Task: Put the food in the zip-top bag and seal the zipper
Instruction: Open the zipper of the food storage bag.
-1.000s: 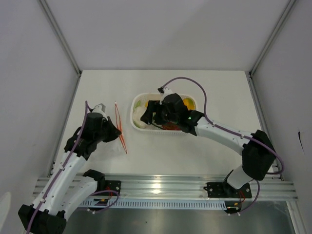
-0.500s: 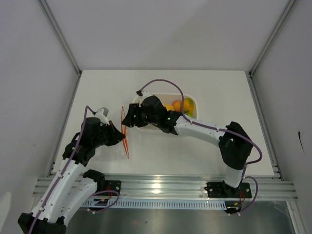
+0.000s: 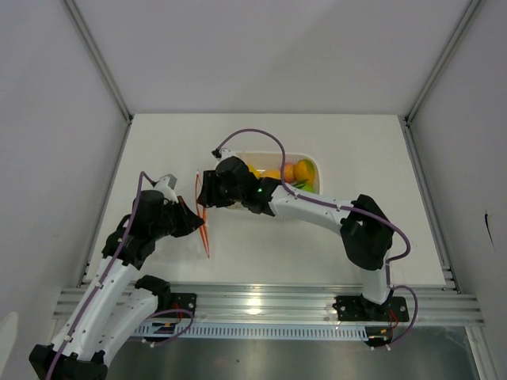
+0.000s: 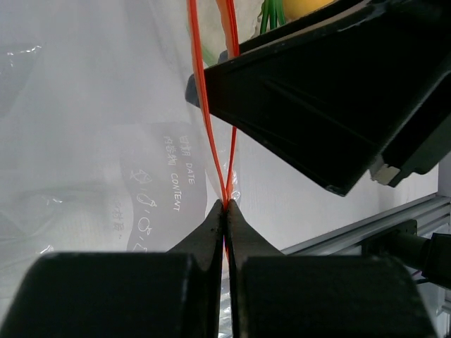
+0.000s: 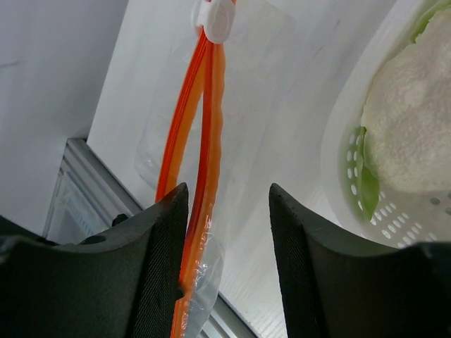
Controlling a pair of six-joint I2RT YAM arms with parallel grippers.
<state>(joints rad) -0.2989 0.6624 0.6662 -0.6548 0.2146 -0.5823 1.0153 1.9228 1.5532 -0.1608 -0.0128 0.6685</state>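
Overhead and wrist views of a two-armed robot at a white table. At the left, the left gripper (image 4: pixel 225 205) has its jaws closed, pinching the zipper (image 4: pixel 204 105), whose two red-orange strips spread apart toward twelve o'clock. The zip-top bag (image 4: pixel 106 141) hangs from the left jaws above the table, clear and seemingly empty. Just at three o'clock of the zipper, the right gripper (image 5: pixel 229 193) hovers with its jaws apart. One strip passes between them, close to one finger, and is not gripped. A white slider (image 5: pixel 217 17) sits at the zipper's far end. Further toward three o'clock, the food (image 3: pixel 297 170), including a cauliflower (image 5: pixel 412 127), sits in a white basket (image 3: pixel 315 170). The step in hand looks like opening the bag's mouth. Next, the right jaws would need to close on one strip and draw it away from the other.
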